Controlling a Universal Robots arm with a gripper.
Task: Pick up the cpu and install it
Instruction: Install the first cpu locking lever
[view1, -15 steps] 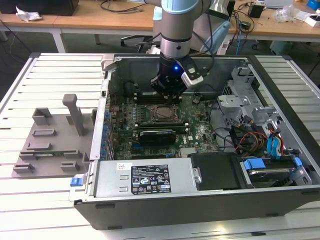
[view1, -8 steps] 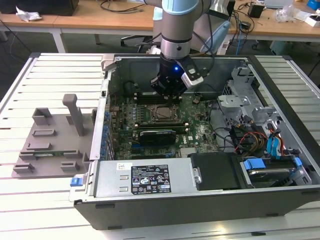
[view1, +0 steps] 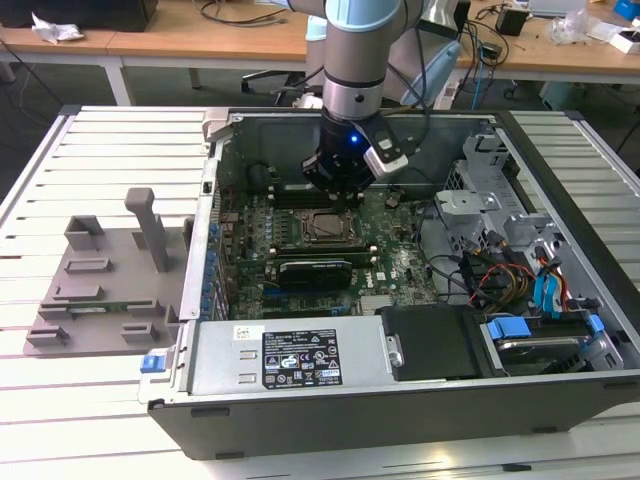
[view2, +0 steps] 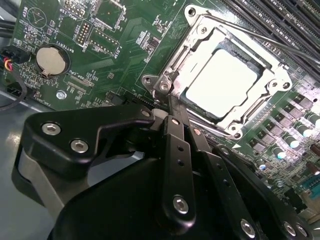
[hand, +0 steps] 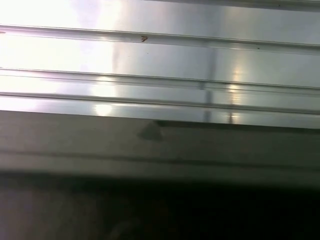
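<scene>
Second wrist view shows the cpu (view2: 220, 82) lying flat inside the socket frame (view2: 172, 70) on the motherboard (view2: 100, 55), its pale top glaring. The gripper (view2: 167, 111) sits just beside the frame's corner with its fingers (view2: 177, 150) drawn together, seemingly holding nothing. Exterior view has the gripper (view1: 338, 192) low inside the open case (view1: 560, 190), over the board.

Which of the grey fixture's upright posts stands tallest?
The tall slanted post near the middle of the grey fixture, at the exterior view's left of the computer case; the other uprights are short blocks.
</scene>
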